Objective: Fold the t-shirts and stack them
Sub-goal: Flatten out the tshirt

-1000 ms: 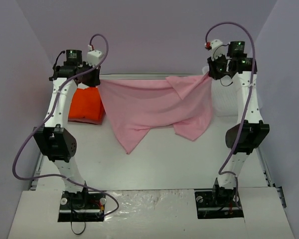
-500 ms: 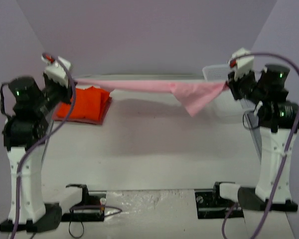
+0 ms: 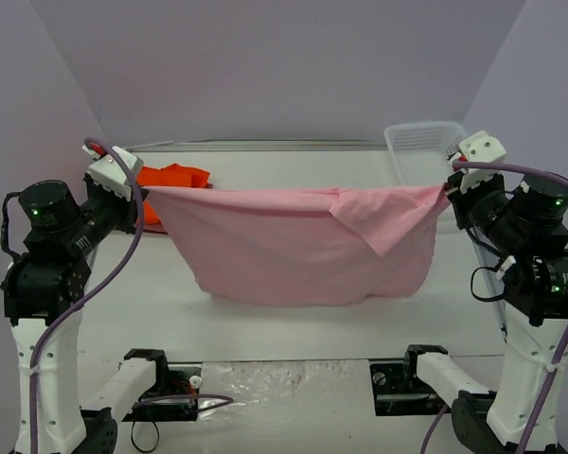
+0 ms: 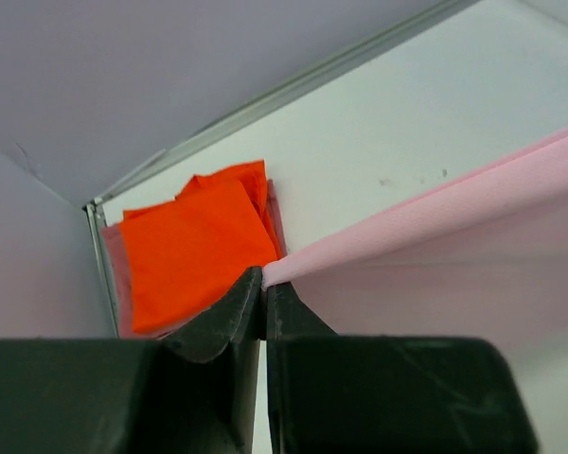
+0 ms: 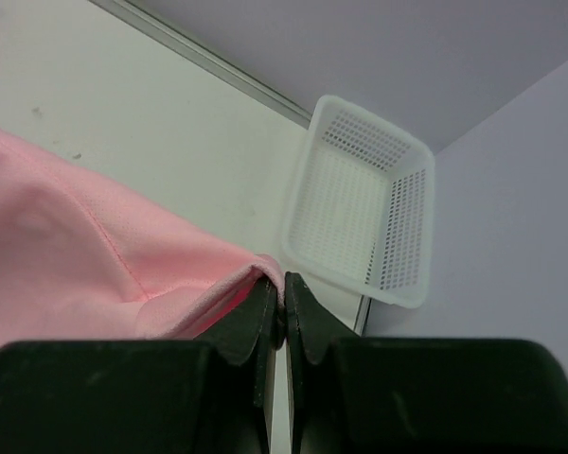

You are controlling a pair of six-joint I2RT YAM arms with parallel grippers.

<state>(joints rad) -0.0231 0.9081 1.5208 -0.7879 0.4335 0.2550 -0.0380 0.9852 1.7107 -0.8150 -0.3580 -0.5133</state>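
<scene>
The light pink t-shirt (image 3: 293, 241) hangs stretched in the air between my two grippers, its lower edge sagging over the table. My left gripper (image 3: 144, 194) is shut on the shirt's left end; it also shows in the left wrist view (image 4: 264, 277) pinching pink cloth (image 4: 426, 213). My right gripper (image 3: 447, 189) is shut on the right end, also seen in the right wrist view (image 5: 282, 287) with pink cloth (image 5: 66, 255). The folded bright orange t-shirt (image 3: 170, 178) lies at the far left, also in the left wrist view (image 4: 194, 246), on a dull pinkish-red folded one (image 4: 113, 265).
A white plastic mesh basket (image 3: 424, 149) stands at the far right corner, also in the right wrist view (image 5: 360, 218). The white table (image 3: 293, 317) lies under the hanging shirt. Grey walls close in the back and sides.
Both arms have come nearer and higher with the pink shirt. The shirt, pulled taut in a thin line half a second ago, now hangs slacker and spread as a broad sheet.
</scene>
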